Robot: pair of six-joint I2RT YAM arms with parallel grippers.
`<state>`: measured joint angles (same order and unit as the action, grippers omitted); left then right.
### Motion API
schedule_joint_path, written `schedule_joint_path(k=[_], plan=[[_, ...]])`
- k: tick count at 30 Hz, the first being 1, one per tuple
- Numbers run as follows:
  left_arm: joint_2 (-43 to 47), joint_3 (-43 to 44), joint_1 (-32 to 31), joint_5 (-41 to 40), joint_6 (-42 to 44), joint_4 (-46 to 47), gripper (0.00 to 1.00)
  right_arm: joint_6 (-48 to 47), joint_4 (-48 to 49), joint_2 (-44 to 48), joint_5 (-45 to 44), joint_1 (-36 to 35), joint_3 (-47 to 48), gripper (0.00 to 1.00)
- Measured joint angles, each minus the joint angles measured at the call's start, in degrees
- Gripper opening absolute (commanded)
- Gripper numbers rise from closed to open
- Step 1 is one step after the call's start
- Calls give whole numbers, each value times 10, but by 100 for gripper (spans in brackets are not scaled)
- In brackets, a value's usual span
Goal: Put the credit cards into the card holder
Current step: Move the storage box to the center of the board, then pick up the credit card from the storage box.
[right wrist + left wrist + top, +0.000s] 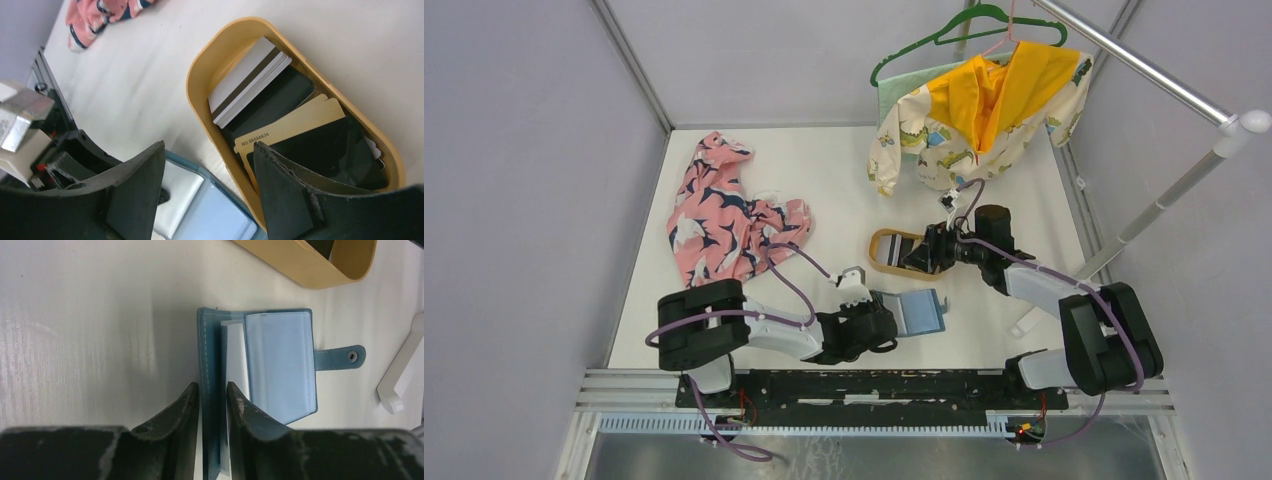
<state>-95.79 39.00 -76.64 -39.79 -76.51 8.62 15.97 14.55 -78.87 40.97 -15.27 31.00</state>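
Note:
The teal card holder lies open on the white table, its pale inner pockets facing up and its snap tab to the right. My left gripper is open a little, with the holder's upright left cover between its fingers. The credit cards lie in a tan oval tray: a white striped stack, a cream card and black ones. My right gripper hangs open and empty above the tray's near end and the holder's corner.
A pink patterned cloth lies at the back left. A dinosaur-print garment hangs from a green hanger on a rail at the back right. A small white plastic piece rests right of the holder.

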Motion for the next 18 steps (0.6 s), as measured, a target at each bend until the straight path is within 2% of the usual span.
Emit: schedule_joint_path(k=[4, 10, 18], plan=[[13, -10, 0, 3, -2, -1, 41, 65, 34, -9, -14, -3, 0, 69], [47, -22, 0, -3, -2, -33, 50, 98, 35, -48, -49, -31, 16, 68], [115, -36, 0, -22, 5, -67, 51, 120, 34, -101, -92, -45, 64, 68]])
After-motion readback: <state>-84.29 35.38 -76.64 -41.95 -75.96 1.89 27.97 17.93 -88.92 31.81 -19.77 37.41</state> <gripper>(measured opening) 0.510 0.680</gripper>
